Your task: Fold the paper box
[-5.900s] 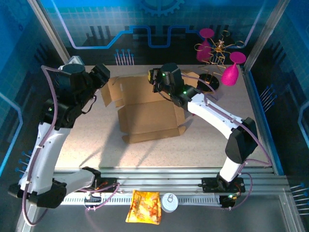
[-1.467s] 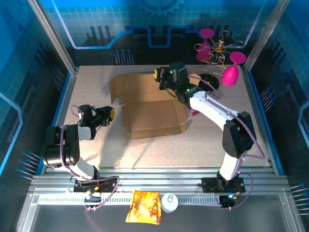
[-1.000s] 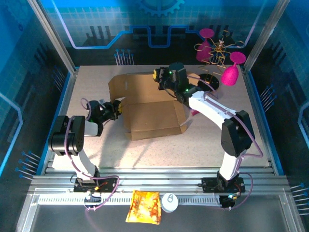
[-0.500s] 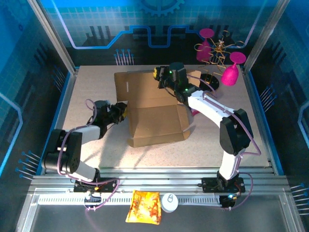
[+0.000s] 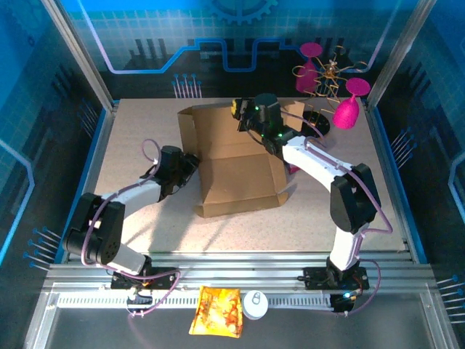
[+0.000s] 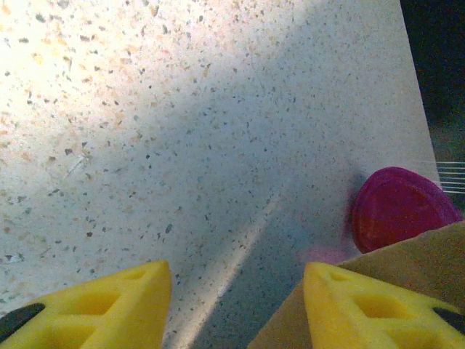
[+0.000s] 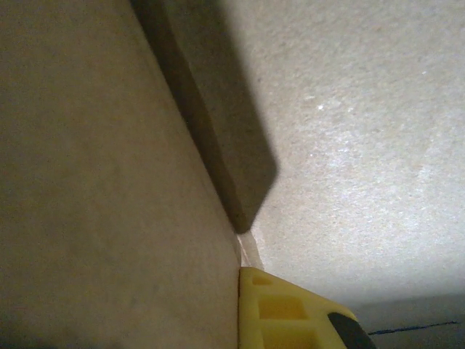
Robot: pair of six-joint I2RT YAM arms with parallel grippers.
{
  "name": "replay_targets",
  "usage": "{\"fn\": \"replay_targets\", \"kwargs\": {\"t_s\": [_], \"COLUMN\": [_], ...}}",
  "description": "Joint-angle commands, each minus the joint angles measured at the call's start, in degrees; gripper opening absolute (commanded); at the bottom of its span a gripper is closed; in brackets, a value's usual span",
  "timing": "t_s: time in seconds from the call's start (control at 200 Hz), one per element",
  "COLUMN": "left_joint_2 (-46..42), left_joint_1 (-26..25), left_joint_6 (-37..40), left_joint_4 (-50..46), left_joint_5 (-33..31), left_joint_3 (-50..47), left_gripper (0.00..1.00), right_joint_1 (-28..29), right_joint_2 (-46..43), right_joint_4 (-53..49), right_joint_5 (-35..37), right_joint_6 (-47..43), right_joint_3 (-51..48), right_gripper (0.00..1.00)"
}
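The right gripper (image 5: 244, 116) clamps the paper box (image 5: 236, 174) at its far wall. The left gripper (image 6: 236, 291), parted and empty, has advanced to the box's left edge, with free table (image 5: 138, 138) beyond.

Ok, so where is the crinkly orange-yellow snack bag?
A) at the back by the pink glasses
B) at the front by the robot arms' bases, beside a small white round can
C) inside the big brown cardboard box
B: the orange-yellow snack bag lies at the near edge beside the small white round can, well apart from the brown cardboard box.
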Motion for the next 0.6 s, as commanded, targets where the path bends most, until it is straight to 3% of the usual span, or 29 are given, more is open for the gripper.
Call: {"fn": "replay_targets", "kwargs": {"t_s": [0.0, 0.36, 0.595], "left_joint_2": [-3.7, -25.5, -36.3], "left_joint_1": [-1.2, 0.8, 5.3], "left_joint_6": [5.0, 7.8, 10.8], "left_joint_4": [-0.9, -24.5, -31.5], "left_joint_5": [-0.9, 6.4, 7.9], "left_joint_3": [2.2, -5.1, -4.6], "left_gripper": [0.55, 0.71, 0.68], "right_joint_1": [1.0, -0.4, 0.0], "right_joint_2": [0.2, 1.5, 3.0], "right_joint_4": [2.0, 8.3, 16.0], "right_joint_5": [-3.1, -3.4, -2.8], "right_joint_6": [0.9, -1.8, -7.3], "right_joint_3": [-0.5, -4.3, -6.0], "right_gripper": [0.00, 0.00, 0.00]}}
